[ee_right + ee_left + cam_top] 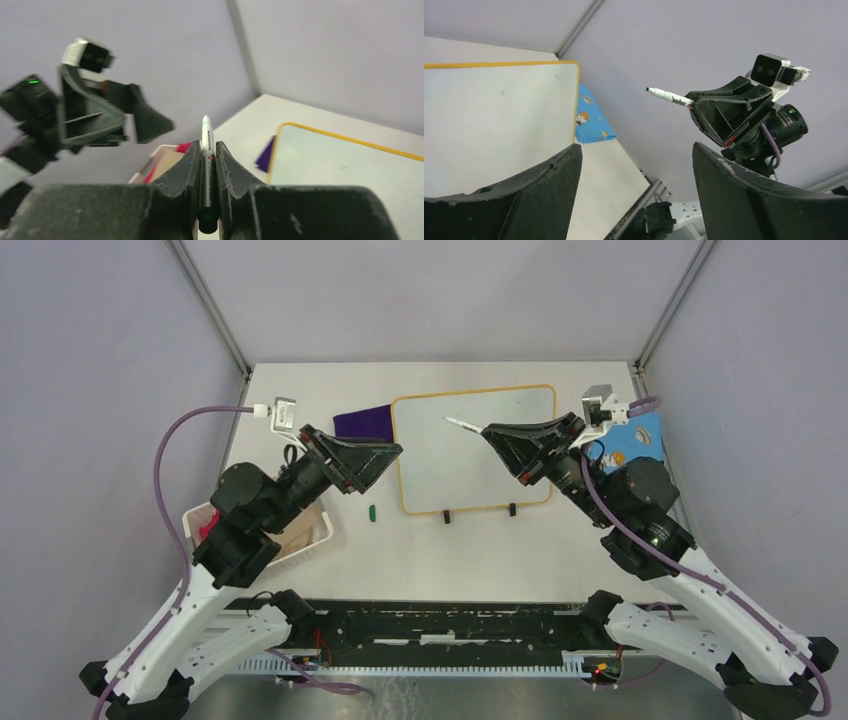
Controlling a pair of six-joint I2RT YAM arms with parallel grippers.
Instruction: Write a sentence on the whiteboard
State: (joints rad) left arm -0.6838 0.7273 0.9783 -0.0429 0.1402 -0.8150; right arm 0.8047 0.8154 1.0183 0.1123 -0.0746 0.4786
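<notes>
The right gripper [206, 146] is clamped on a marker [206, 131], tip pointing left, held in the air above the whiteboard [430, 472], which lies flat mid-table. The left gripper [636, 148] gapes wide, holding nothing, raised over the board's left edge beside a purple cloth [360, 422].

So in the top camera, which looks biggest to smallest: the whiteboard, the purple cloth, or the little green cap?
1. The whiteboard
2. The purple cloth, even though it is partly hidden
3. The green cap

purple cloth [362, 421], blue patterned cloth [640, 435], white basket [322, 523], small green cap [371, 512]
</notes>
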